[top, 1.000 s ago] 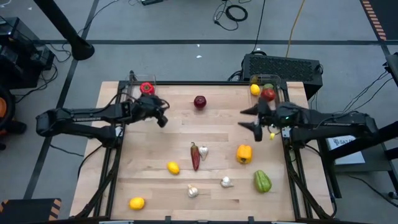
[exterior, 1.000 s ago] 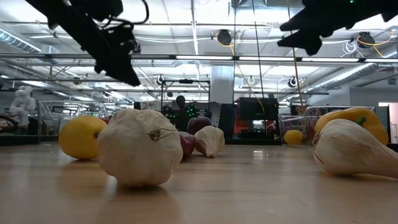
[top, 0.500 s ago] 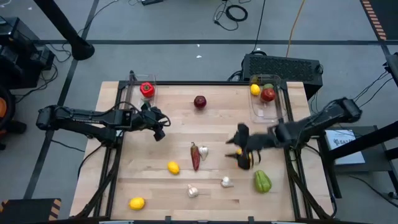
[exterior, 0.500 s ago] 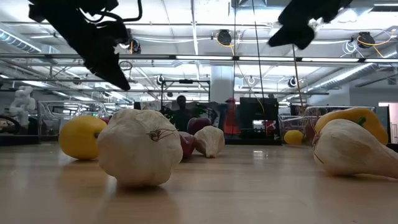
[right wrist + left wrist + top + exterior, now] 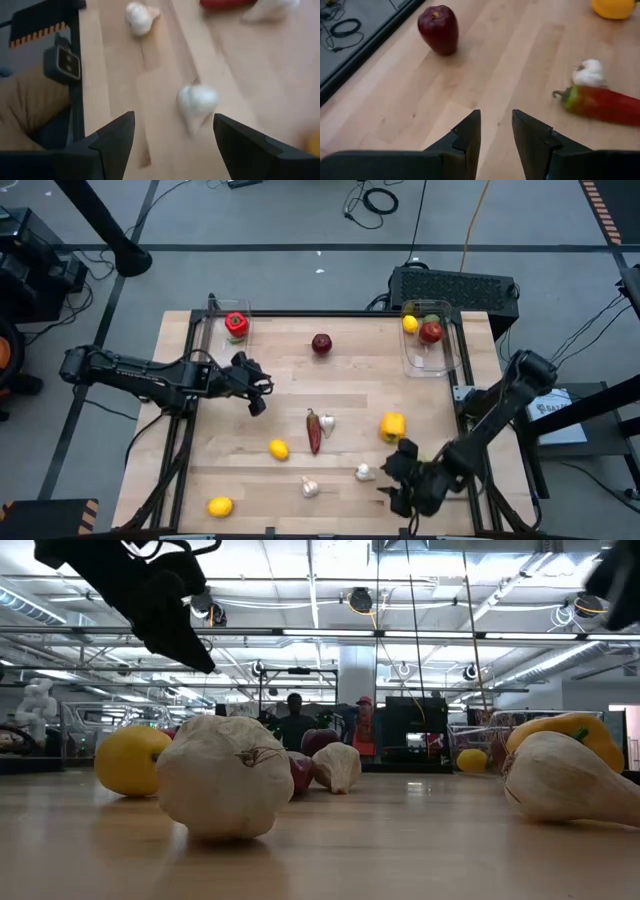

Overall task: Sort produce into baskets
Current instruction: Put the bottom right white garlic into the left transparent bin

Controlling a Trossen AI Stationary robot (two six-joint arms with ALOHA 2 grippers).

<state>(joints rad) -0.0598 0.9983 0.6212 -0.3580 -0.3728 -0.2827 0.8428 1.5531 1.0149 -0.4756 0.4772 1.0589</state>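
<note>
**Right arm swings down to the near edge; left arm barely shifts**

Since a second ago the right gripper (image 5: 400,485) has left the spot beside the right basket (image 5: 428,355) and crossed to the table's near edge, where it now hangs over the place the green pepper occupied; the pepper itself is hidden under the arm. Its fingers (image 5: 112,137) stand spread wide with nothing between them. Just ahead of them lies a garlic bulb (image 5: 196,101), and a second garlic (image 5: 139,17) sits farther off in the same direction. The yellow pepper (image 5: 392,426) lies close by the gripper, toward the table's middle.

Over the same second the left gripper (image 5: 258,390) has drifted only a little, staying above the left-centre of the table. Its fingers (image 5: 470,132) are parted by a narrow gap and hold nothing. Ahead of it, well apart, stands the red apple (image 5: 438,29); off to one side lie the red chili (image 5: 602,103) and a garlic (image 5: 588,72) touching it.

Behind this gripper the left basket (image 5: 215,330) holds a red pepper (image 5: 236,324). The right basket, far from it, holds a lemon (image 5: 410,324), a red fruit (image 5: 431,332) and something green.

Two more lemons lie on the wood, one (image 5: 279,449) near the chili, one (image 5: 220,506) at the near edge.
</note>
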